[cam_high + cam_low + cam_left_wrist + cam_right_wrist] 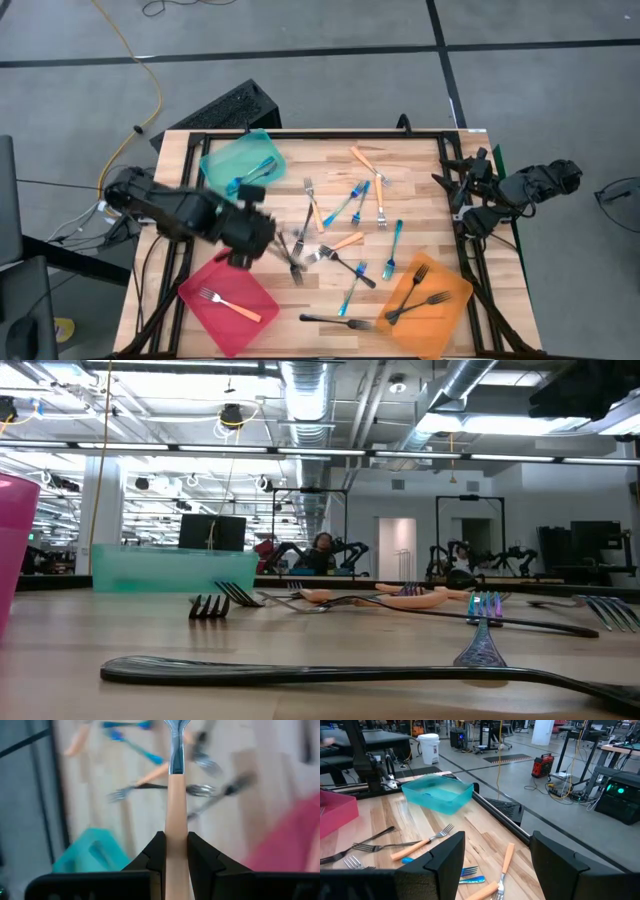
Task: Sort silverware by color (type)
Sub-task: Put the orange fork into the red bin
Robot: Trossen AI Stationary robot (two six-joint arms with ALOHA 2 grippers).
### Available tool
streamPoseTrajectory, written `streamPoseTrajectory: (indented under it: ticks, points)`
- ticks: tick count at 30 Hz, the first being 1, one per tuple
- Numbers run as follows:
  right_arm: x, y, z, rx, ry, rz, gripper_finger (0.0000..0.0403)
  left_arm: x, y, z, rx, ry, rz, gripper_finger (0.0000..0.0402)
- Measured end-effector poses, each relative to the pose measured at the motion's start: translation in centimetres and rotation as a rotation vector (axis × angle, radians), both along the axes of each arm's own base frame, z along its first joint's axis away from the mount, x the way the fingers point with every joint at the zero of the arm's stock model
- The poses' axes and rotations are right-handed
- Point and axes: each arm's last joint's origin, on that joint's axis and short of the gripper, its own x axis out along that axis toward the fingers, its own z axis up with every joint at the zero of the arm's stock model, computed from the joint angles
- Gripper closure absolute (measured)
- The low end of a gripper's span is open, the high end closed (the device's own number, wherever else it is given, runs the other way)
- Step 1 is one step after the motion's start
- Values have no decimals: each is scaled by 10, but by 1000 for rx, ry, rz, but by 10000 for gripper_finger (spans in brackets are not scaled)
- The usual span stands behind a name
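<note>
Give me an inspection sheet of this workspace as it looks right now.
Surface: wooden slatted table, bare in patches.
Job's things: slim forks scattered mid-table; one orange-handled fork in the red plastic tray, black forks in the orange plastic tray, blue forks in the teal plastic tray.
Clutter: nothing seen.
Grippers: left claw shut on an orange-handled fork; right claw open, at the table's right edge.
Cables: yellow cable on the floor.
Surroundings: workshop with other robot rigs.
</note>
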Motion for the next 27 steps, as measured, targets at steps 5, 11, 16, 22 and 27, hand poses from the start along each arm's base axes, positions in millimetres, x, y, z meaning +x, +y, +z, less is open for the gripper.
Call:
streamPoseTrajectory:
  ticks: [5,11,16,22,27]
  points:
    - [0,0,0,1,-1,0,161,-13,-31,-17,27,30,-52,369]
    - [0,0,0,2,-2,-1,161,-25,-54,-46,28,91,-52,369]
    - [0,0,0,2,-2,-1,161,-39,-62,-73,-12,163,-35,369]
    - [0,0,0,6,-5,-3,161,-65,-60,-101,-98,193,12,369]
    - [0,0,0,16,-12,-7,161,-81,-61,-121,-190,164,30,369]
